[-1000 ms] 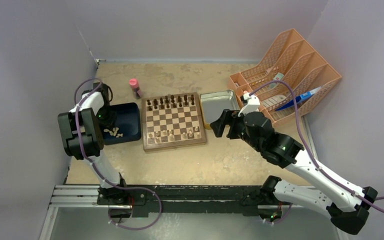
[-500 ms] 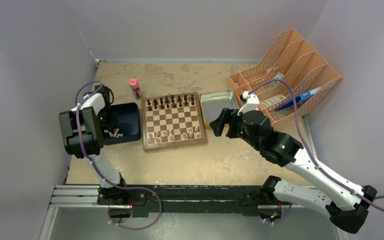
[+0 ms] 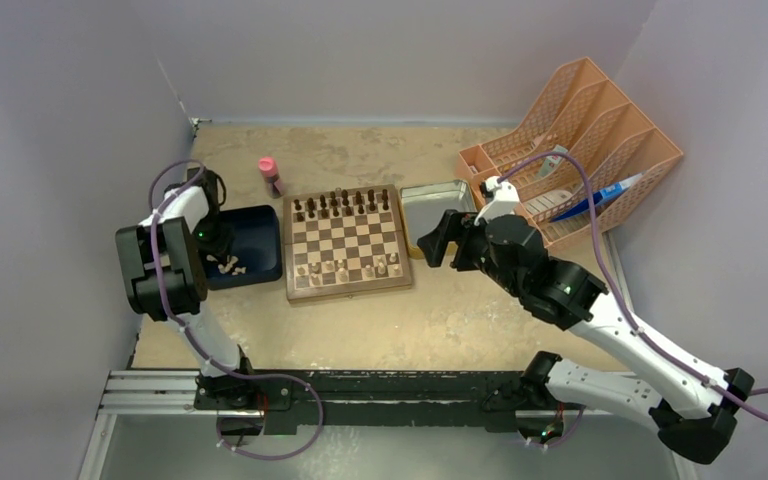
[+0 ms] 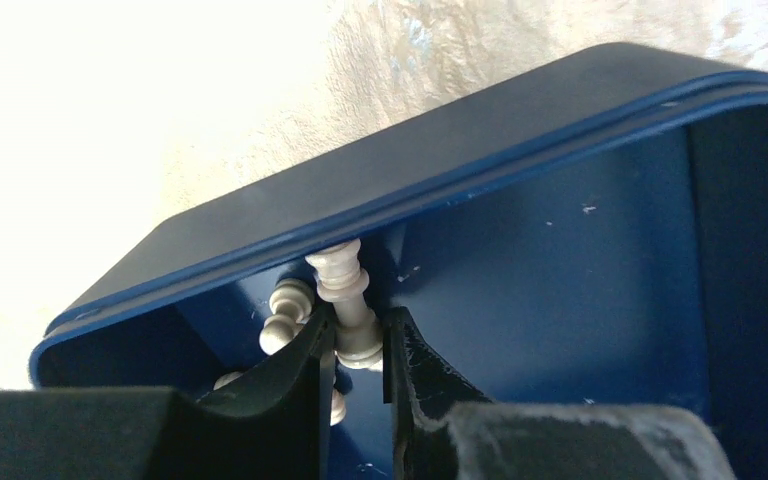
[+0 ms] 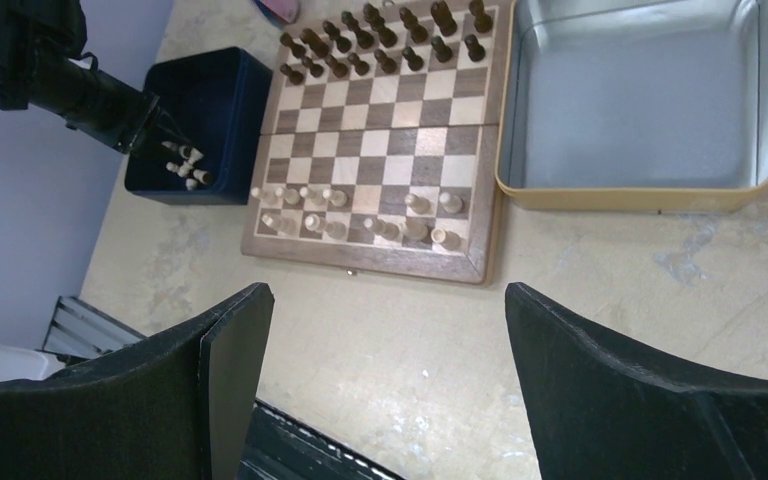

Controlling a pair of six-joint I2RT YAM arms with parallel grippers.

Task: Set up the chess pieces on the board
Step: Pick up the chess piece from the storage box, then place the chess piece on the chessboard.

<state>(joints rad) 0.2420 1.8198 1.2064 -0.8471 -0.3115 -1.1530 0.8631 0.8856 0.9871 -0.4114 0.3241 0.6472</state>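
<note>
By the tray wall [image 4: 380, 200], left end effector [image 4: 360, 335] seemingly pinches pale piece [image 4: 345, 285]; right [image 5: 385, 292] gapes.

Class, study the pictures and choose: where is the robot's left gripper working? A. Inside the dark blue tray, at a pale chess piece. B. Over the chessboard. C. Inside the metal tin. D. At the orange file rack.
A: the left wrist view shows the left gripper inside the dark blue tray, its fingers pressed to either side of a pale chess piece.
</note>
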